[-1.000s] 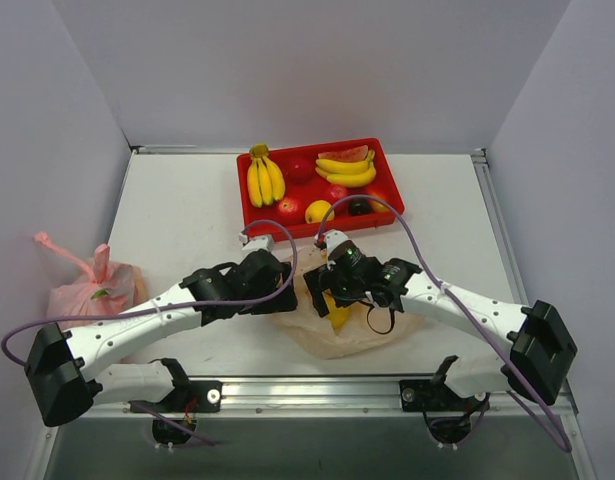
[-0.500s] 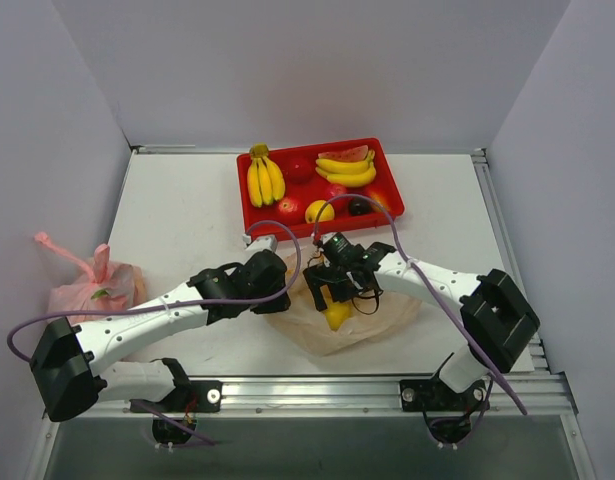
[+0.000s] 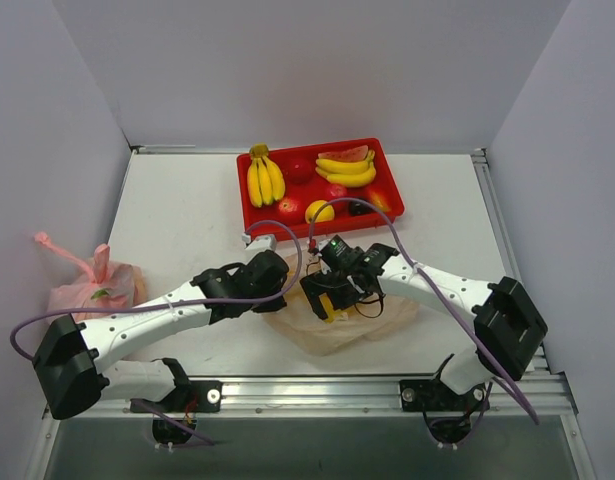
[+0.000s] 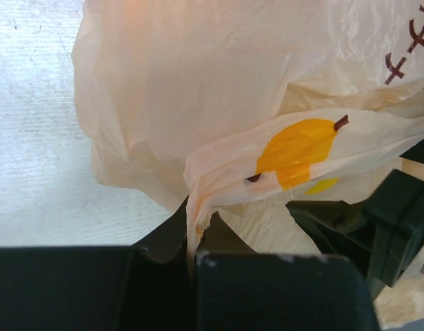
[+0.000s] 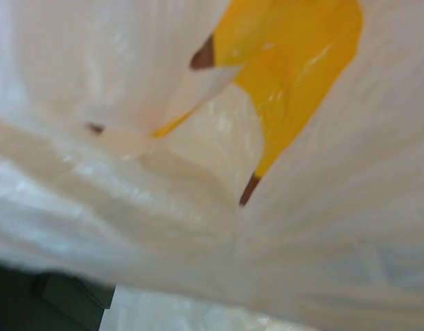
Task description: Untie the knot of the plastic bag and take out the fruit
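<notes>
The untying step is under way: the left pincer point(image 4: 194, 256) is clamping tight on a twisted band of film point(image 4: 301, 148) that is running off the plastic bag point(image 3: 352, 325), which is lying crumpled on the counter point(image 3: 177, 210) near its front edge, between the two arms. The right pincer point(image 3: 332, 292) is hanging with its jaws wide apart just over the bag's top, gripping nothing, and its own camera is showing little but film pressed close. The knot itself is not showing clearly, and the yellow shapes are looking like print on the film, so the fruit inside is staying hidden. The next move is likely calling for the right pincer to catch the opposite strand, so the two can be drawn apart gently without tearing the thin film.
</notes>
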You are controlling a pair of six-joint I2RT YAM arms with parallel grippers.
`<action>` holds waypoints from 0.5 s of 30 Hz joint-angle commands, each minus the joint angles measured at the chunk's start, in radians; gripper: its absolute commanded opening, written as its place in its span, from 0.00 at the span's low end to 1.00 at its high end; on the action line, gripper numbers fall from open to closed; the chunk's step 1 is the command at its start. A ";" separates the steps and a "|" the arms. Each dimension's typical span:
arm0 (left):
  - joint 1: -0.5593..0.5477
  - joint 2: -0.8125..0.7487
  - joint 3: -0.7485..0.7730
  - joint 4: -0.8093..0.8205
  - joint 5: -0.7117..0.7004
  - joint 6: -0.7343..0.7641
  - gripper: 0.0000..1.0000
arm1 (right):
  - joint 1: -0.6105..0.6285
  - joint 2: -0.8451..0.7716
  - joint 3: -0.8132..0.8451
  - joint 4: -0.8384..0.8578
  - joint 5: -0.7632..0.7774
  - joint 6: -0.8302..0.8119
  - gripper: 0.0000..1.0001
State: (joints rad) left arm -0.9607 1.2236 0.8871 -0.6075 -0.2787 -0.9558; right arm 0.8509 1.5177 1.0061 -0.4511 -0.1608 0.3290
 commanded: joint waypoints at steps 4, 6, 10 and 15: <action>0.004 0.007 0.016 0.045 -0.045 0.017 0.00 | 0.010 0.045 -0.014 -0.072 -0.029 -0.044 1.00; 0.005 0.005 0.016 0.046 -0.050 0.019 0.00 | 0.016 0.080 -0.005 -0.074 -0.023 -0.051 0.99; 0.011 0.001 0.013 0.045 -0.057 0.020 0.00 | 0.028 0.119 0.012 -0.080 0.015 -0.067 0.88; 0.031 -0.006 0.018 0.045 -0.066 0.046 0.00 | 0.048 0.059 0.012 -0.077 0.052 -0.084 0.40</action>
State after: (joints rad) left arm -0.9443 1.2308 0.8871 -0.6010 -0.3145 -0.9356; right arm 0.8845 1.6299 1.0042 -0.4805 -0.1516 0.2630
